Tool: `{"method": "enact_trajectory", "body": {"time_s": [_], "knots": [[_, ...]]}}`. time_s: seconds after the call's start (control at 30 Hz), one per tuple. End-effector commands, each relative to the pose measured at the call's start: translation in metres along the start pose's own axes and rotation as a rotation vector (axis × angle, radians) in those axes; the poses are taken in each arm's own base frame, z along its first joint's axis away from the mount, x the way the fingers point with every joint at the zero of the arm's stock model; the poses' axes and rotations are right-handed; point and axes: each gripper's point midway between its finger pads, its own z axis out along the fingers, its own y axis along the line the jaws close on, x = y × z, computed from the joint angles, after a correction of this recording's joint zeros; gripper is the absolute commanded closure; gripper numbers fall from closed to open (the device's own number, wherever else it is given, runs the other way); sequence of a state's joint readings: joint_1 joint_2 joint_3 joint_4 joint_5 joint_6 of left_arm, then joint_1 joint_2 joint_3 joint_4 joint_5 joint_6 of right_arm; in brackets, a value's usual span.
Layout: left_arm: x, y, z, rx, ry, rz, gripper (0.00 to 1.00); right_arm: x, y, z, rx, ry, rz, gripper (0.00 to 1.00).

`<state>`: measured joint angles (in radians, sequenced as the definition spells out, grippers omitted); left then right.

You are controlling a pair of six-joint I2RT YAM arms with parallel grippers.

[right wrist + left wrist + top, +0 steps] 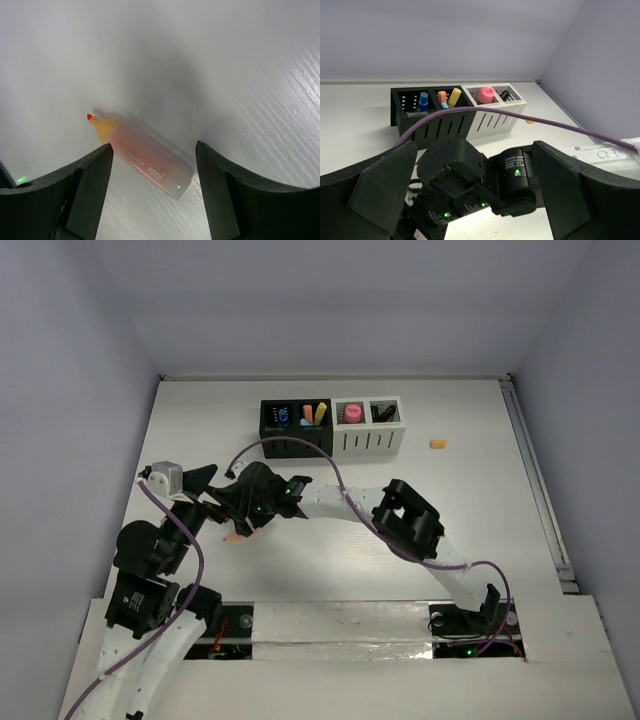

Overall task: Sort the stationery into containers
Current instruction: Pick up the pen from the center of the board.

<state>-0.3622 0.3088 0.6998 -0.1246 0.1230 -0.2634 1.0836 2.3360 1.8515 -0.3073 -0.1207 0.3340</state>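
While the right jaws stand apart, the orange highlighter lies between them.

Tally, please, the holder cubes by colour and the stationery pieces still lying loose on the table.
Black cubes: 2
White cubes: 2
Orange highlighter, loose: 1
Small orange piece, loose: 1
Total: 6

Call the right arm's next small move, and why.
Probably a slight wrist twist before closing. The right gripper has its jaws open over the orange highlighter, which lies flat on the table between them but slanted across the gap, not square to it. Closing now might pinch it nearly end to end or spin it away. The view is blurred, so the height is unclear.
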Motion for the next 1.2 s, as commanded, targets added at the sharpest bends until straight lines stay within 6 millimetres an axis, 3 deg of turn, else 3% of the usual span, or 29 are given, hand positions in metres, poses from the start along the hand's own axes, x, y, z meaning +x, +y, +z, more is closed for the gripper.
{"method": "enact_trajectory", "body": {"time_s": [0.0,0.13,0.27,0.5,0.7,1.0,1.17], "knots": [[-0.014,-0.003,-0.001,0.013,-0.057,0.007,0.01,0.019,-0.002,-0.005,0.036,0.066,-0.138,0.26],[-0.012,-0.003,0.0,0.011,-0.052,0.005,0.01,0.012,0.018,-0.01,-0.074,0.061,-0.288,0.24],[-0.012,-0.002,0.0,0.008,-0.049,0.005,0.01,0.013,0.024,-0.013,-0.144,0.081,-0.443,0.22],[-0.012,-0.002,0.001,0.008,-0.049,0.006,0.01,0.031,0.034,-0.001,-0.221,0.161,-0.472,0.25],[-0.013,0.001,0.001,-0.009,-0.052,0.006,0.03,0.032,0.029,0.013,-0.167,0.143,-0.448,0.37],[-0.015,0.003,0.0,-0.02,-0.064,0.001,0.14,0.047,-0.002,0.033,0.02,0.181,-0.56,0.46],[-0.018,0.008,-0.002,-0.051,-0.081,-0.004,0.2,0.053,-0.025,0.041,0.161,0.18,-0.541,0.68]]}}
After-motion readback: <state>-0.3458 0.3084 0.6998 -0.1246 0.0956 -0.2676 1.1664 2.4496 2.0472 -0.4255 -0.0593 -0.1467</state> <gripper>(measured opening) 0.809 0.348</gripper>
